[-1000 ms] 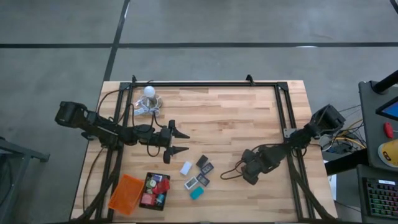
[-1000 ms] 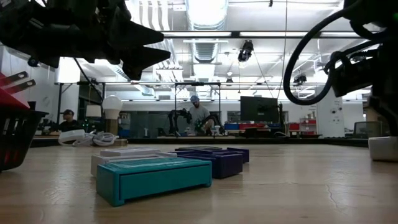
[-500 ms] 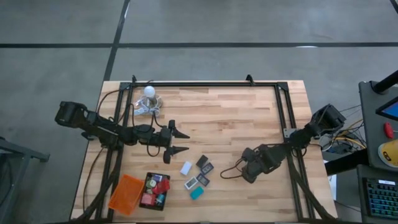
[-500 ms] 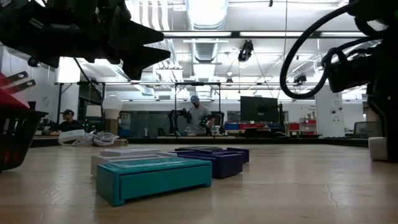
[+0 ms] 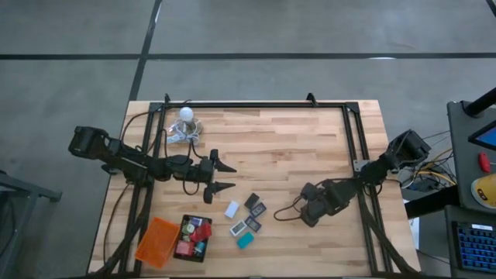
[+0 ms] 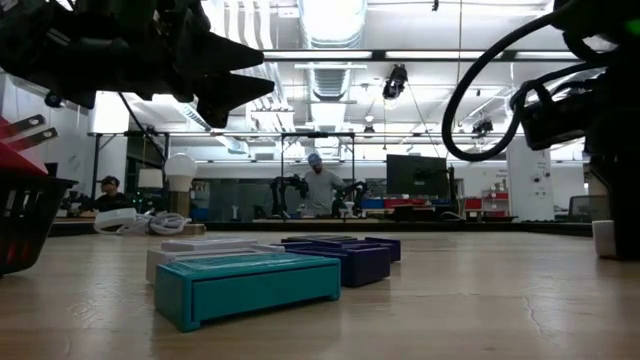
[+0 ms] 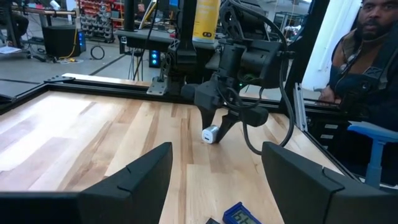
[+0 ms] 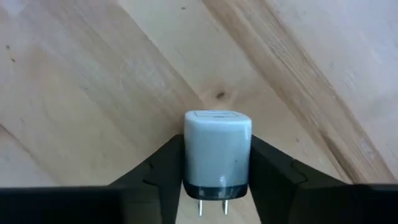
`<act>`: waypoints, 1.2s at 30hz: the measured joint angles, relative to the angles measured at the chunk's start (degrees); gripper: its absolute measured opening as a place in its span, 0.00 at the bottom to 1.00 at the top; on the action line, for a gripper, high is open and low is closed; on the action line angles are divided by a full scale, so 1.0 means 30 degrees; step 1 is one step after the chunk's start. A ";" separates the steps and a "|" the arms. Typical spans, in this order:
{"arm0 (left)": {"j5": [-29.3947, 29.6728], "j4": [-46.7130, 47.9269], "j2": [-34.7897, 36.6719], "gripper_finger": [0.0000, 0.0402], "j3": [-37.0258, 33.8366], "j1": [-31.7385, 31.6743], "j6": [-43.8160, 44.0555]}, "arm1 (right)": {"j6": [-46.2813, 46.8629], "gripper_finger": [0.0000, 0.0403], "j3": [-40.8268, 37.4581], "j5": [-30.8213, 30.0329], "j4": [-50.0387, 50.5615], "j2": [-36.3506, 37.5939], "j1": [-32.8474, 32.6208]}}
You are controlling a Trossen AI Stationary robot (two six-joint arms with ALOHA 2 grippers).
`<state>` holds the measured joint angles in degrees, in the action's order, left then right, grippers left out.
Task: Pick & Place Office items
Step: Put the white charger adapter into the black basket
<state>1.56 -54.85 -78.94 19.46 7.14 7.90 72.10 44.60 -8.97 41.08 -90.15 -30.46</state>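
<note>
Left gripper (image 5: 229, 175) hovers with fingers spread, the loose office items (image 5: 246, 220) just ahead and below it. Right gripper (image 8: 217, 167) is clamped on a small white plug (image 8: 217, 155), prongs pointing back toward the wrist, trays (image 5: 174, 239) far off.

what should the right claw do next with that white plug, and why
Probably lift it. In the right wrist view the white plug sits squeezed between the right claw fingers, still low over the table. Raising it first should clear the wood before carrying it toward the black tray.
</note>
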 joint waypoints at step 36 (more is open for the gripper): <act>0.0000 0.0077 -0.0002 0.63 0.0000 0.0005 0.0000 | -0.7290 0.33 0.0615 -0.1000 -2.1343 -0.3327 -0.0059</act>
<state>1.56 -54.62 -78.94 19.46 7.15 7.90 50.23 46.44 -11.97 -22.95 -100.13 -30.64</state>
